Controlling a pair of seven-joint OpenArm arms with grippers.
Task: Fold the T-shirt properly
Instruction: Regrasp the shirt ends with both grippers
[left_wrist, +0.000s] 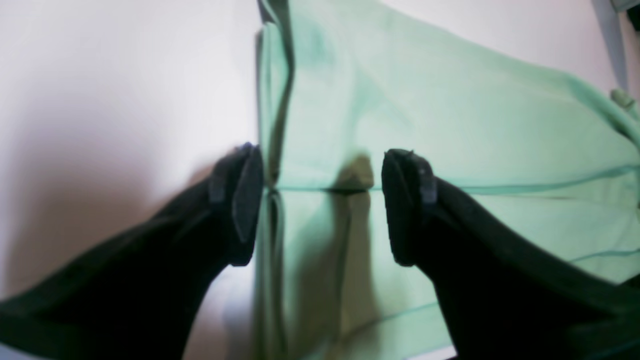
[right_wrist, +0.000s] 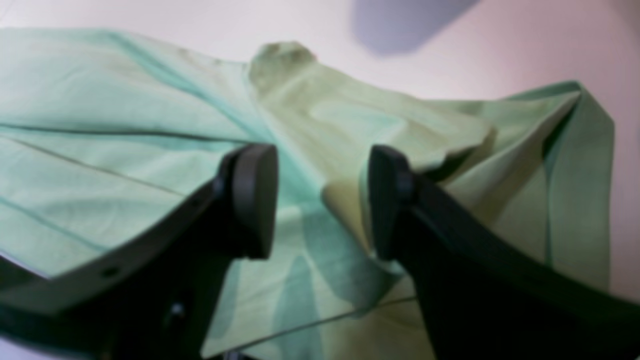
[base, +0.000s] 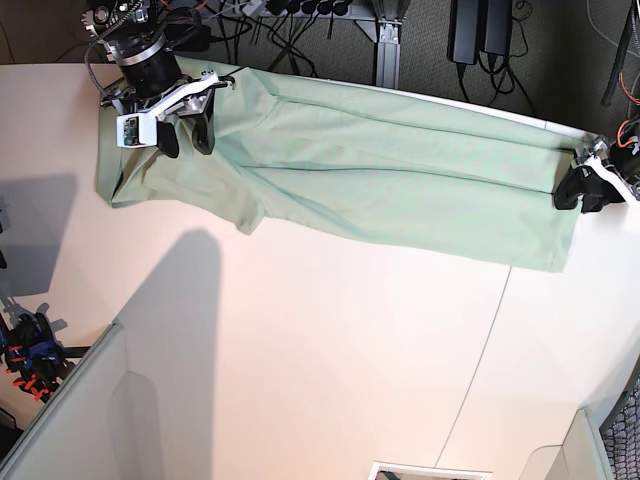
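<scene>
base view shows the t-shirt (base: 380, 175) stretched along the desk's (base: 330, 350) far edge, folded lengthwise only, crosswise folds remaining, with left gripper (base: 578, 192) and right gripper (base: 183, 135) both spread, gripping nothing.

Pale mint-green T-shirt (base: 380, 170) lies flat, folded into a long band across the table

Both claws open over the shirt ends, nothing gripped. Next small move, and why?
Probably lower and close the left claw on the T-shirt edge. Its fingers stand wide, straddling the hem where a fold line crosses, with no cloth pinched. The right claw is likewise open over the bunched sleeve end.
</scene>
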